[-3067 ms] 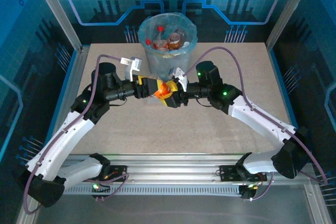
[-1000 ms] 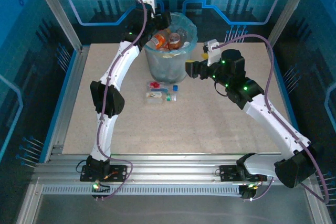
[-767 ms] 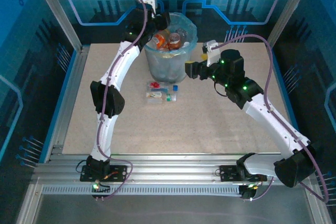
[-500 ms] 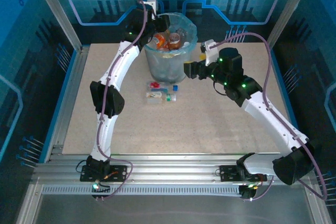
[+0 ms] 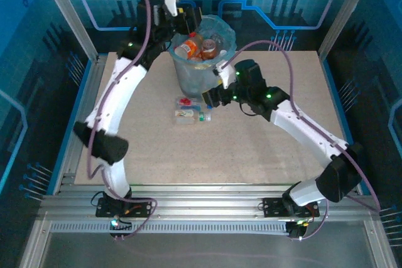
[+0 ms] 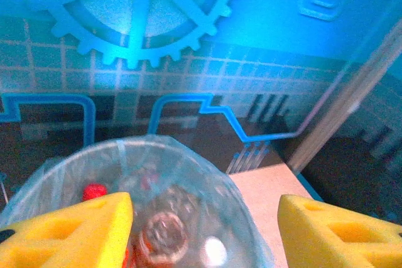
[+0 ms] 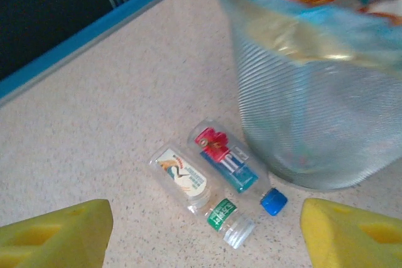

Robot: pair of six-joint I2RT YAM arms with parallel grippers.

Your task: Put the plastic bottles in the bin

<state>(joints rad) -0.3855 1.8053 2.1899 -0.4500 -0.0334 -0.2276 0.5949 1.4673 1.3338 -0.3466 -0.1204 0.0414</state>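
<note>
Looking down from above, the bin (image 5: 191,80) stands at the far middle of the table (image 5: 282,174), crammed with more bottles than I can count, an orange-labelled bottle (image 5: 188,46) on top. Two more lie side by side just before its base: the blue-capped bottle (image 5: 196,101) and the green-banded bottle (image 5: 191,115). The left gripper (image 5: 190,22) hangs over the bin's far-left rim; the right gripper (image 5: 208,97) hovers just right of the pair, with nothing in its way. From the left wrist, the left gripper (image 6: 204,230) has its yellow pads (image 6: 69,230) parted and empty above the bag-lined bin (image 6: 245,218). From the right wrist, the right gripper (image 7: 207,230) gapes wide, holding nothing, over both bottles; the blue-capped bottle (image 7: 229,164) lies nearer the bin (image 7: 314,111), with the green-banded bottle (image 7: 198,196) alongside.
</note>
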